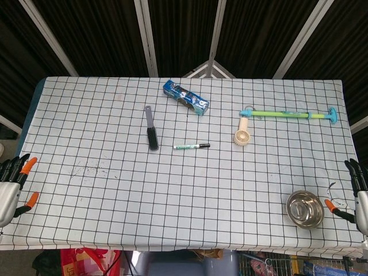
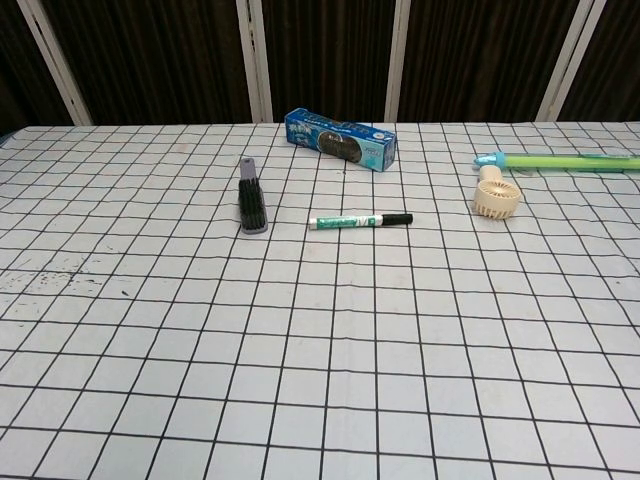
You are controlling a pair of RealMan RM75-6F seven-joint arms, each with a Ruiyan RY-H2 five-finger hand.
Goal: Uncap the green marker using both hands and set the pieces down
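Note:
The green marker lies flat near the table's middle, its black cap pointing right; the chest view shows the same marker whole and capped. My left hand hovers at the table's near left corner, fingers spread with orange tips, holding nothing. My right hand sits at the near right edge, fingers apart and empty. Both hands are far from the marker. Neither hand shows in the chest view.
A grey brush lies left of the marker, a blue box behind it. A beige handheld fan and a long green-blue stick lie to the right. A steel bowl stands near my right hand.

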